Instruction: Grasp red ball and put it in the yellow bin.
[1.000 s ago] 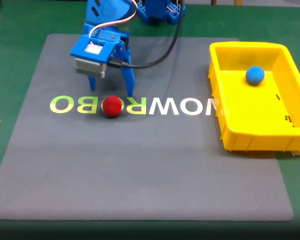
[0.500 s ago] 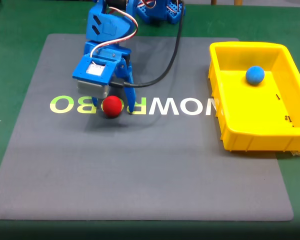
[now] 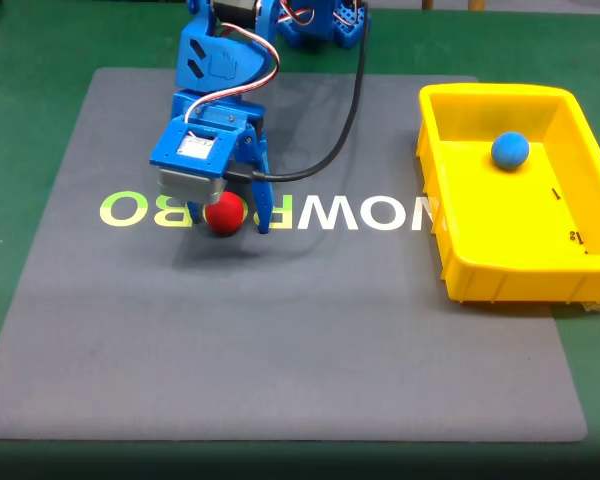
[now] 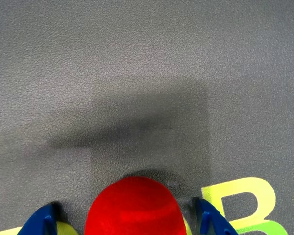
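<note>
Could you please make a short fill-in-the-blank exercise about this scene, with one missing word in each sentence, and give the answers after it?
1. The red ball lies on the grey ____, between the fingertips of the open gripper.
2. The ball inside the yellow bin is ____ in colour.
3. In the fixed view, the bin stands to the ____ of the red ball.
4. In the wrist view, the gripper's fingertips are ____ in colour.

Answers: mat; blue; right; blue

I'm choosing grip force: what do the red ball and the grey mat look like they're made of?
Red ball: probably foam or soft rubber; matte, with only a faint, blurred sheen in the wrist view. Mat: likely rubber or leatherette; fine pebbled grain, dull finish, printed letters. The gripper straddles the ball, fingers apart.
</note>
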Controlling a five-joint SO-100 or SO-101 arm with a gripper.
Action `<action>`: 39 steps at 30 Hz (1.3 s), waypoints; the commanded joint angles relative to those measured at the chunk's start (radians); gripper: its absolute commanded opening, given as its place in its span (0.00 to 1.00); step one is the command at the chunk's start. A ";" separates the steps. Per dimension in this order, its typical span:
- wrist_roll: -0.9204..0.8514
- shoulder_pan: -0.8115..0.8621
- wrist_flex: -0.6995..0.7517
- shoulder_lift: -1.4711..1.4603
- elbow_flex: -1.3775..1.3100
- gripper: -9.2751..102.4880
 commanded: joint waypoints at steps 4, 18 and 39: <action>0.014 -0.012 -0.029 0.014 -0.071 0.29; -0.002 -0.005 -0.029 0.003 -0.072 0.08; 0.141 -0.296 -0.002 0.520 -0.061 0.08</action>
